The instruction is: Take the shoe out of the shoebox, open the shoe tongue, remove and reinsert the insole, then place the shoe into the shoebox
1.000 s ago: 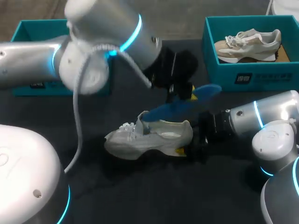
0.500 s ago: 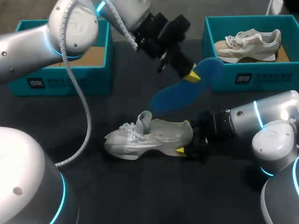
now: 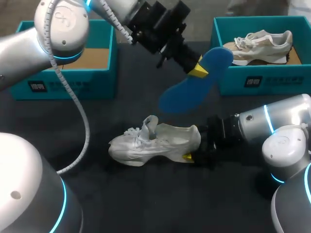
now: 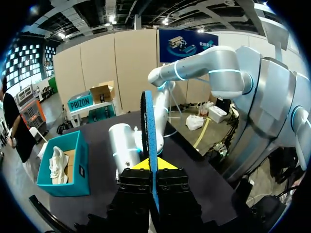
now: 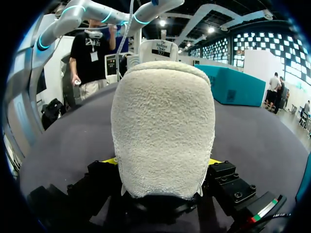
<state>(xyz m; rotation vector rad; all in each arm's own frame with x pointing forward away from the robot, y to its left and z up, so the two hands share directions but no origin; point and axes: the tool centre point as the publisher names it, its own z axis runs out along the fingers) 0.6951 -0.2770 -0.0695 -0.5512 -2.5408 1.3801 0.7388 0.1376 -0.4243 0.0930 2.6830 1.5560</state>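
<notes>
The white shoe (image 3: pixel 155 141) lies on its sole on the dark table (image 3: pixel 146 194), out of its box. Its long way runs side to side. The toe points to the left arm's side and the heel points to the right arm. The tongue (image 3: pixel 150 124) stands up, so the hole on top is open.

The right gripper (image 3: pixel 189 156) is at the heel. In the right wrist view the fuzzy heel of the white shoe (image 5: pixel 163 126) sits in the right gripper (image 5: pixel 163 162), with a yellow tip showing on each side of it. The fingers squeeze the heel from both sides and hold the shoe in place.

The blue insole (image 3: pixel 182 94) is up in the air, above the shoe and a bit past its heel end. The left gripper (image 3: pixel 197 72) pinches it near its high end. The insole slants, and its low end points down toward the shoe. In the left wrist view the blue insole (image 4: pixel 149 141) shows as a thin edge, clamped tight in the left gripper (image 4: pixel 154 167).

I think the step now is putting the insole back in. The low end has to go into the open hole and slide toward the toe, so the insole must line up with the shoe's long way. The left arm has that job.

An empty teal shoebox (image 3: pixel 63 73) sits at the back on the left. Another teal shoebox (image 3: pixel 262 77) on the right holds a tan shoe (image 3: pixel 257 46).
</notes>
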